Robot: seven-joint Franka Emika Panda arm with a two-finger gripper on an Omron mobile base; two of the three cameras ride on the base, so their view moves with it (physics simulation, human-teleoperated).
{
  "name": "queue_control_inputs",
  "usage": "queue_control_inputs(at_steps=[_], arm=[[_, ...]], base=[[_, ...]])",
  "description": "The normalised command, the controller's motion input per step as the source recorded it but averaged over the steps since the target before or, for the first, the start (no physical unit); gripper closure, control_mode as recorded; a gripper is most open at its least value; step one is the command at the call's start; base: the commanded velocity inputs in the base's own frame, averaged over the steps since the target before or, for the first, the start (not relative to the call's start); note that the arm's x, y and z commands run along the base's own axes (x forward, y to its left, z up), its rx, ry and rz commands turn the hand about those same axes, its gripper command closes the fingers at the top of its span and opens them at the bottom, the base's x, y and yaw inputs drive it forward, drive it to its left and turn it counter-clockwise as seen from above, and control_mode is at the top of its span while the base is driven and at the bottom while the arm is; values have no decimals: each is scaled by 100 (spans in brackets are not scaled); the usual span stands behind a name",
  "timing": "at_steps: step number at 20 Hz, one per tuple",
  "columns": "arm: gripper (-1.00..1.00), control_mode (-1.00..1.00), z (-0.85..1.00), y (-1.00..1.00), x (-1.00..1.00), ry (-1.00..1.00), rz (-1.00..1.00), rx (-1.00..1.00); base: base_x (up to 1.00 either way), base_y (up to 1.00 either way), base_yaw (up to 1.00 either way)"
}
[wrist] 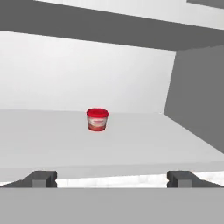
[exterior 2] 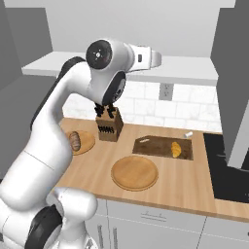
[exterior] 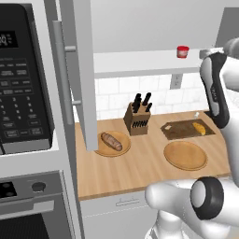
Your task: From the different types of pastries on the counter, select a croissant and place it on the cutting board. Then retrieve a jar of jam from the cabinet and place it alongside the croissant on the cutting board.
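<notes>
Red jar of jam point(wrist: 97, 119) on cabinet shelf point(wrist: 131, 144) | ahead of pincer point(wrist: 112, 178), apart | fingers spread wide

White tiled backsplash point(exterior: 116, 95), wall outlet point(exterior: 176, 80), black microwave point(exterior: 21, 79), oven point(exterior: 32, 210)

Jar point(wrist: 97, 119) label too small to read. Fingers point(wrist: 41, 178) cut by the bottom edge in hand view, tips only. Left base view: arm point(exterior: 215, 88) covers the board's point(exterior: 179, 129) right end and the counter point(exterior: 140, 163) past it; cabinet door point(exterior: 80, 70) cut at top, hides the wall behind; microwave point(exterior: 21, 79) cut at left, button text unreadable. Right base view: arm hides the knife block's point(exterior 2: 108, 127) top and part of the loaf point(exterior 2: 74, 140). Small white object point(exterior 2: 188, 134) by the board too small to identify.
</notes>
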Motion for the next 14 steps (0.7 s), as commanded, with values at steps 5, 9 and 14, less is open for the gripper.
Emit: queue_control_inputs(at_steps=[5, 9, 14], arm=[[-100, -100, 22, 30, 3, 24, 0, -3], [-100, -100, -52, 16, -2, -7, 3, -6], [-100, -100, -56, 12, 0, -19, 0, -1]], base=[[0, 0, 0], [0, 0, 0], [0, 0, 0]])
